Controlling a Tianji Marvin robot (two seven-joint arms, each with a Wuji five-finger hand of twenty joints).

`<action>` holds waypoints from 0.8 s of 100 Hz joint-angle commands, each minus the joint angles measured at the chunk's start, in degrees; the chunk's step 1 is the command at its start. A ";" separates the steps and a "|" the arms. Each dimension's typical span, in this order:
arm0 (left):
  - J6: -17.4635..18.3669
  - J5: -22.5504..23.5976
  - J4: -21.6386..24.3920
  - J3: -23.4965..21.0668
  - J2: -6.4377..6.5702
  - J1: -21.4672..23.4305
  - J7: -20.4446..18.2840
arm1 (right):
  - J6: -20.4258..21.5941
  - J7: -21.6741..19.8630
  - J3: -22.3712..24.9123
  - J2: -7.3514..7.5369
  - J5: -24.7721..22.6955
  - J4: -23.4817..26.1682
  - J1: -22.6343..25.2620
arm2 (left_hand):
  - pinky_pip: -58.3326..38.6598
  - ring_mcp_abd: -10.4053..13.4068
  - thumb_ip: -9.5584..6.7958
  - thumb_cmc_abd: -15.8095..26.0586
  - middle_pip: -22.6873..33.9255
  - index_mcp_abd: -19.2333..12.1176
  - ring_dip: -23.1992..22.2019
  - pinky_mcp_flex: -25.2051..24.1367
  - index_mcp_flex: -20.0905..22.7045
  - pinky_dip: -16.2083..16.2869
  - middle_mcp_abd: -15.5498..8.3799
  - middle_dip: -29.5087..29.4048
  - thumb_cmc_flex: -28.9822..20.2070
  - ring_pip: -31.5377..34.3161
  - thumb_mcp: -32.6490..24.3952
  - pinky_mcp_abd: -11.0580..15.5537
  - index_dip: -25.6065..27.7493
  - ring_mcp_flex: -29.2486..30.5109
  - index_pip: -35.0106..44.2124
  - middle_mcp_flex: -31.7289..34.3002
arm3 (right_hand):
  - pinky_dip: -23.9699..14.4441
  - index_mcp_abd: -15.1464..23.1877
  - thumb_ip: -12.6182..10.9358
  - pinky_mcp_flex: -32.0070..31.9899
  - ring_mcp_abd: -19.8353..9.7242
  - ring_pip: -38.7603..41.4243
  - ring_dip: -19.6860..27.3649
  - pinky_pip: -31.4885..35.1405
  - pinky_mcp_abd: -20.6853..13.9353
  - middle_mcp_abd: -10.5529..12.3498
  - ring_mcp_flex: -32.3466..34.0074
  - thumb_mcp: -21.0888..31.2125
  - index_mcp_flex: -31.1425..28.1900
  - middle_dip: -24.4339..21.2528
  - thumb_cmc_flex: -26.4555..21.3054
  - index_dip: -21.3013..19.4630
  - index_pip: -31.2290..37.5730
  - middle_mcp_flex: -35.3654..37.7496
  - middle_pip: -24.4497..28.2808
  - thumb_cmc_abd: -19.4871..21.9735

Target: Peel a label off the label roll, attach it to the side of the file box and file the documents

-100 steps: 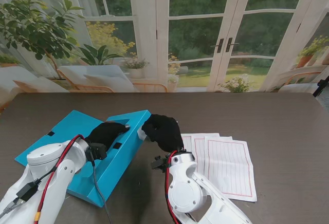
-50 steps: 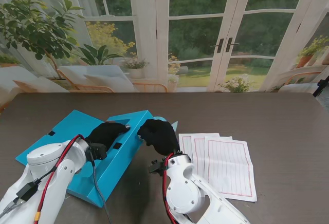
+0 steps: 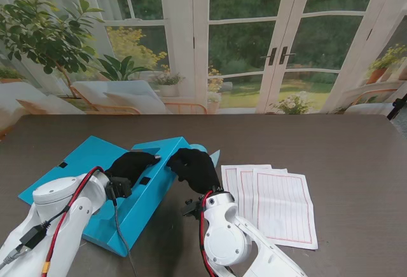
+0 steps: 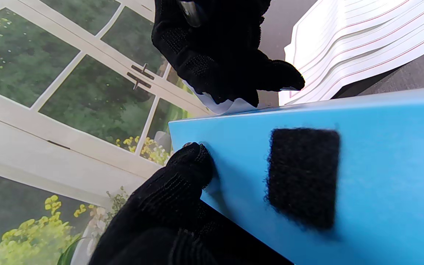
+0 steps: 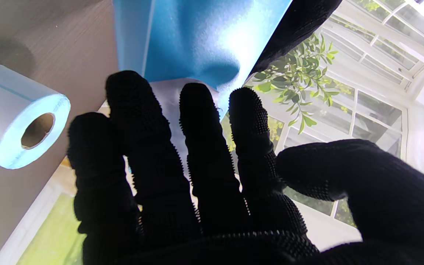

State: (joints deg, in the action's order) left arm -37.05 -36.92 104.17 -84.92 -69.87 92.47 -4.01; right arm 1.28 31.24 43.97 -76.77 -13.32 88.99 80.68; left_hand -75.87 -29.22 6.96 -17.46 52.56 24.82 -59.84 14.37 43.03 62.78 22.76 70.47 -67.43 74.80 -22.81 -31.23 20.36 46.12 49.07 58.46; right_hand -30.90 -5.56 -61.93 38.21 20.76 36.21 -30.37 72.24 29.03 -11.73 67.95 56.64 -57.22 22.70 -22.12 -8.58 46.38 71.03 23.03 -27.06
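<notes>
At the file box (image 3: 137,188) edge, right hand (image 3: 194,168) fingers press a label (image 5: 168,95); left hand (image 3: 130,166) braces, fingers together.

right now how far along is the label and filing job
Done: a label looks peeled; a white label sits behind the right hand fingers at the side of the blue plastic file box. In hand: that hand presses it on while the left hand steadies the box. Left: the white red-lined documents lie unfiled on the dark table, the pale blue label roll nearby.
</notes>
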 commanded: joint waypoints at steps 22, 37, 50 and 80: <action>-0.16 0.03 0.33 0.12 -0.05 -0.25 -1.62 | -0.06 -0.66 -0.21 -0.53 0.61 0.46 0.16 | -1.03 -6.07 -2.29 2.04 2.13 -3.47 -0.76 -2.00 1.89 1.36 -0.22 1.13 -6.53 2.84 -6.18 3.11 0.23 2.73 3.63 1.99 | -1.15 1.77 -1.84 -10.80 1.33 -0.02 -0.62 -0.41 -0.04 2.13 -1.68 -1.51 2.45 -2.02 -0.65 -1.62 -1.80 -3.95 -1.94 2.09; -0.11 0.08 0.20 0.17 -0.01 -0.32 -1.81 | -0.37 -0.57 -0.05 -0.56 0.56 0.17 -0.07 | -1.05 -6.09 -2.31 2.01 2.16 -3.54 -0.76 -1.97 1.90 1.36 -0.29 1.14 -6.53 2.86 -6.18 3.08 0.24 2.79 3.64 2.03 | -1.29 2.11 -1.70 -11.16 1.07 -0.34 -0.43 -0.57 -0.36 2.38 -2.85 -2.02 3.33 -2.30 -0.59 -2.20 -2.39 -5.32 -1.89 2.21; -0.08 0.18 0.20 0.13 0.05 -0.28 -2.04 | -0.70 -0.51 0.22 -0.68 1.10 -0.30 -0.37 | -1.04 -6.08 -2.33 2.04 2.16 -3.48 -0.75 -1.99 1.95 1.36 -0.24 1.14 -6.53 2.87 -6.18 3.05 0.24 2.82 3.63 2.04 | -1.17 1.71 -1.39 -12.84 0.78 -2.17 0.57 -1.89 -0.91 2.15 -5.67 -2.68 4.38 -2.52 -0.55 -3.24 -3.07 -7.12 -1.11 2.42; -0.18 0.24 0.32 0.08 0.08 -0.13 -2.11 | -1.21 -0.33 0.35 -0.92 1.63 -1.17 -0.96 | -1.07 -6.13 -2.32 2.04 2.15 -3.45 -0.75 -1.97 1.93 1.38 -0.25 1.14 -6.53 2.86 -6.15 3.06 0.26 2.83 3.59 2.07 | -0.60 1.82 -0.96 -15.32 -0.67 -6.53 3.34 -4.81 -2.32 2.49 -9.73 -3.41 6.12 -3.02 -0.57 -5.28 -3.69 -10.69 0.40 2.87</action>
State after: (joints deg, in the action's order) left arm -37.16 -36.53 103.83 -84.90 -69.64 92.29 -4.69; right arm 0.33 31.63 44.34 -77.29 -11.91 88.07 79.71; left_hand -75.87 -29.22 6.96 -17.45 52.56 24.82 -59.84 14.37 43.03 62.78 22.76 70.47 -67.43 74.80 -22.81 -31.23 20.36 46.12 49.07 58.46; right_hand -31.01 -4.81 -61.93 38.16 21.08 31.13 -28.12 68.73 29.03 -10.25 60.61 54.15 -52.41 22.76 -22.20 -12.69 42.83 65.03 25.46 -26.45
